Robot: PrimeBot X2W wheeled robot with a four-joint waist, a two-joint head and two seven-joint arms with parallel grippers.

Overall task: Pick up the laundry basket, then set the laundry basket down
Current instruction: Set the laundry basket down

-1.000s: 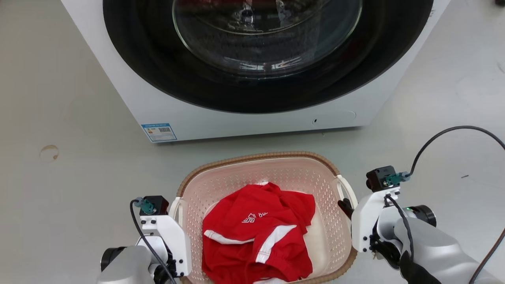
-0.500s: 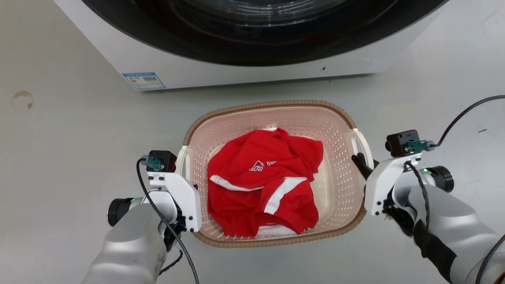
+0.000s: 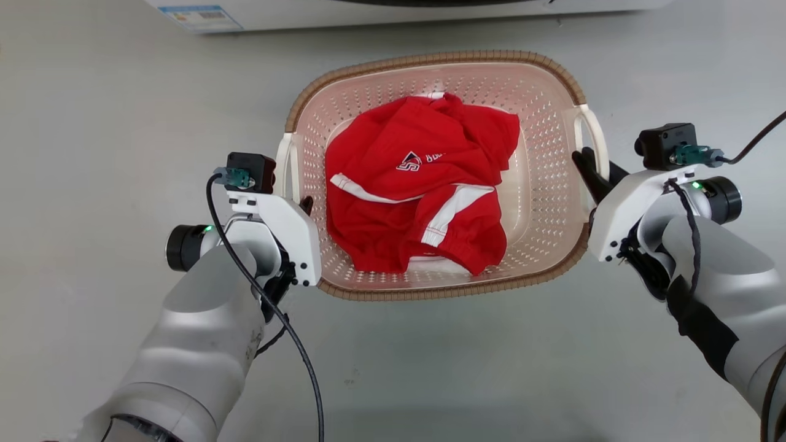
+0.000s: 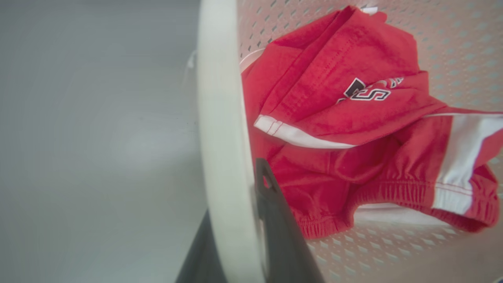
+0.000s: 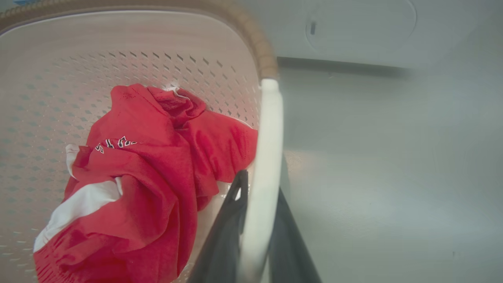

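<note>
The laundry basket point(image 3: 543, 202), pale pink perforated plastic with a brown woven rim, sits in the upper middle of the head view, in front of the washer. My left gripper point(image 3: 305, 204) is shut on its white left handle point(image 3: 284, 164); in the left wrist view a dark finger point(image 4: 271, 196) lies inside the handle bar point(image 4: 220, 118). My right gripper point(image 3: 584, 162) is shut on the white right handle point(image 3: 597, 138), and both dark fingers point(image 5: 235, 196) straddle the bar point(image 5: 269, 129). Whether the basket rests on the floor or hangs just above it cannot be told.
A crumpled red garment with white stripes point(image 3: 417, 184) lies in the basket. The white washing machine's base point(image 3: 399, 12) with a blue label point(image 3: 196, 15) runs along the top edge, close behind the basket. Grey floor spreads around. A black cable point(image 3: 295, 344) trails from my left wrist.
The whole head picture has slid upward and the things have grown larger, so the camera has moved. Both grippers have stayed shut on the handles, and the gap from basket to washer looks the same.
</note>
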